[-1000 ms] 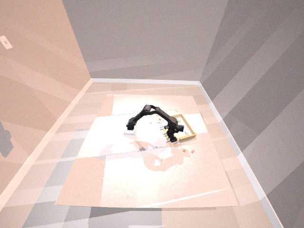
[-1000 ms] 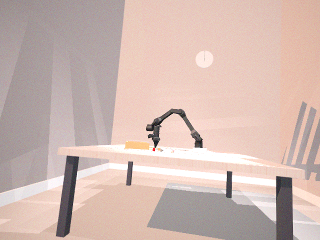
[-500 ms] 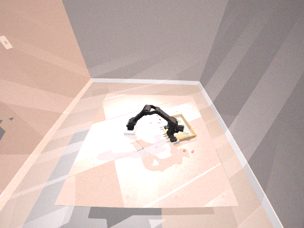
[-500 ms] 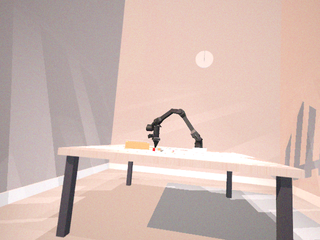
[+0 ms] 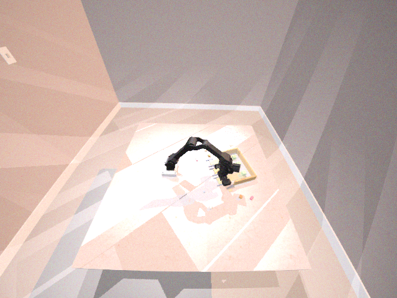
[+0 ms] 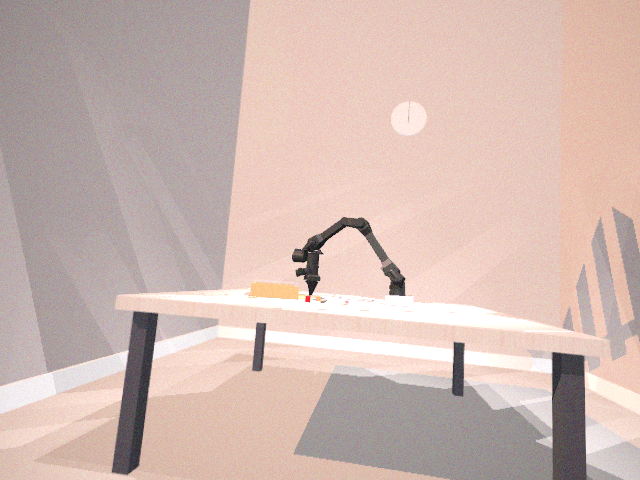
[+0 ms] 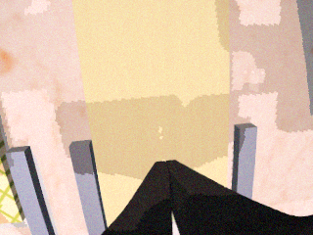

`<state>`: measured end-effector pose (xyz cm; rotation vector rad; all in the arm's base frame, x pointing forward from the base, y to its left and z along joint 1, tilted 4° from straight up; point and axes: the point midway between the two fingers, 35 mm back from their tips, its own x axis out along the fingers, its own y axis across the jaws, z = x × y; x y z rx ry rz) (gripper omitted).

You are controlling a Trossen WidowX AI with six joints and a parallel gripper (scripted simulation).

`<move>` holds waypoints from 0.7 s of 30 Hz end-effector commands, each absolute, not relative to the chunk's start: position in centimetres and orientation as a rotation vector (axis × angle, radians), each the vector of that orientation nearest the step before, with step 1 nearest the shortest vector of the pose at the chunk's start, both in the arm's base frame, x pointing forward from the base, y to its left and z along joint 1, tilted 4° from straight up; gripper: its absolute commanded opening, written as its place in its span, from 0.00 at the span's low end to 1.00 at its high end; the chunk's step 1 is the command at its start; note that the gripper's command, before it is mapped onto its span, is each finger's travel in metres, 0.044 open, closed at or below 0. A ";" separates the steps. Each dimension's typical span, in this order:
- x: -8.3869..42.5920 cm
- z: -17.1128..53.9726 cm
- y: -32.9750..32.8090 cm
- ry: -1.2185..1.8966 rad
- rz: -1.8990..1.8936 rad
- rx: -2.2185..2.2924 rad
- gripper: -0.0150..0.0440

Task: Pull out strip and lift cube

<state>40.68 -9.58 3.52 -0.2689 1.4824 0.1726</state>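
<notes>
Room: smooth grey wall (image 5: 192,64) (image 6: 129,103) and pink-beige wall (image 5: 48,86) (image 6: 336,103), both matte and streaked by light; pale, wood-grained desk (image 5: 144,250) (image 6: 336,321), glare heavy over the working area. Item, claw (image 5: 226,182) (image 6: 311,293) (image 7: 164,170): black, tapered, clenched with its tips together, nothing seen between them, over the plain pale-yellow flat strip (image 7: 152,59). You cannot tell whether the tips touch it. Item, that strip: broad, smooth, straight-edged; probably light and fairly stiff, likely to slide easily if drawn level. Whether it is the unbroken one you cannot confirm; no break shows in the part seen. Item, slim grey square-edged bars (image 7: 88,196): beside the strip, likely to guide or snag a crooked pull. Item, yellow lattice-patterned surface (image 7: 6,201): at the wrist view's edge, best left alone. Item, shallow yellow tray with raised walls (image 5: 247,162) (image 6: 273,290): near the claw, pale green blocks (image 5: 243,173) inside. Item, labelled cube: no label is legible, so its place cannot be fixed; it may be among the tray's blocks. Handling, as judged: draw the strip along its length, with light downward pressure if dragging; take the cube by two opposite flat faces, squarely, since it should be light, rigid and quick to twist at a corner.
</notes>
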 end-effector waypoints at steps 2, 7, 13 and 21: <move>40.8 3.2 -9.6 1.480 0.178 -0.271 0.25; 40.8 3.2 -9.6 1.480 0.178 -0.271 0.25; 40.8 3.1 -9.6 1.480 0.178 -0.271 0.25; 39.7 3.0 -9.9 1.481 0.178 -0.271 0.25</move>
